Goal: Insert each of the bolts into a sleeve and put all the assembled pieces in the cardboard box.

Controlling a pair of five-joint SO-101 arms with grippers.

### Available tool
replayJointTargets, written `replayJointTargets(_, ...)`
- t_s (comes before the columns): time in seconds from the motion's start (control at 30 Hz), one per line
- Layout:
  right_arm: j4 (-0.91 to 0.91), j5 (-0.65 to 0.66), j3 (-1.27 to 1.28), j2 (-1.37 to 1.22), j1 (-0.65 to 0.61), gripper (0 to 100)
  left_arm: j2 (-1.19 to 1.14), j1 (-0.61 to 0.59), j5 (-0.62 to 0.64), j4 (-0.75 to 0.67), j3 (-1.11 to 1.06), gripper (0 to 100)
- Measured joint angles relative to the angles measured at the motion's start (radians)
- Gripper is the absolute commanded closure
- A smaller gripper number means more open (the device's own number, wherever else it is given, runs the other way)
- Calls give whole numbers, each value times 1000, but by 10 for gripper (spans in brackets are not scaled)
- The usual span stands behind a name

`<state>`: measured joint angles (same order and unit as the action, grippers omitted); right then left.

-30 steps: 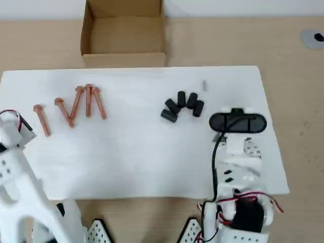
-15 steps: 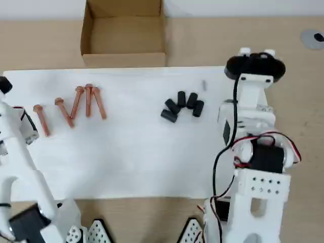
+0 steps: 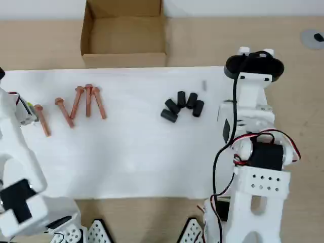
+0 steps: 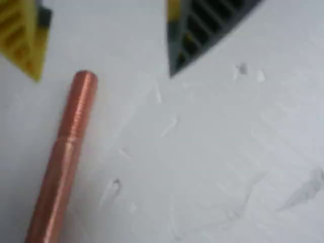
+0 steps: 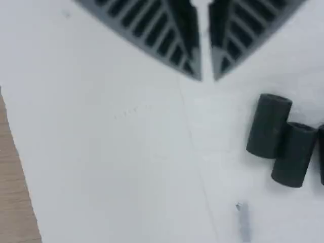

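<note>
a: what's the left gripper [image 4: 104,71] doing?
b: released, with its fingers spread wide. one copper bolt [image 4: 63,157] lies flat on the white sheet [image 4: 217,152]. its plain end sits in the gap between the tips, nearer the yellow finger [image 4: 20,35] than the dark one (touching neither, as far as i can tell).
a: and the rest of the bolts?
b: seen from the high view, the other four bolts [image 3: 81,104] lie in a loose fan on the sheet. they're near that gripper, on the side toward the other arm. two of them meet in a v.
a: right gripper [image 5: 206,76]?
b: clenched, with just a thin slit between its ribbed fingers [image 5: 167,35]. it hangs over bare sheet.
a: where are the sleeves from there?
b: the nearest two sleeves [image 5: 268,124] lie side by side, touching each other, near its tips but apart from them. from above, the five black sleeves [image 3: 181,106] huddle in an arc on the left arm's side of it.
a: the cardboard box [image 3: 87,30]?
b: open-topped, on the wooden table [image 3: 212,40] just past the sheet's far edge, well apart from both grippers.
</note>
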<state>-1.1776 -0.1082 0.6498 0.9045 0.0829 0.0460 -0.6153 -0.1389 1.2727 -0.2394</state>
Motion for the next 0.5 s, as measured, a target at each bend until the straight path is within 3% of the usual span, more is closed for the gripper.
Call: replayJointTargets(0.5, 0, 0, 0, 0, 0, 988, -247, 0, -37, -110, 91, 819)
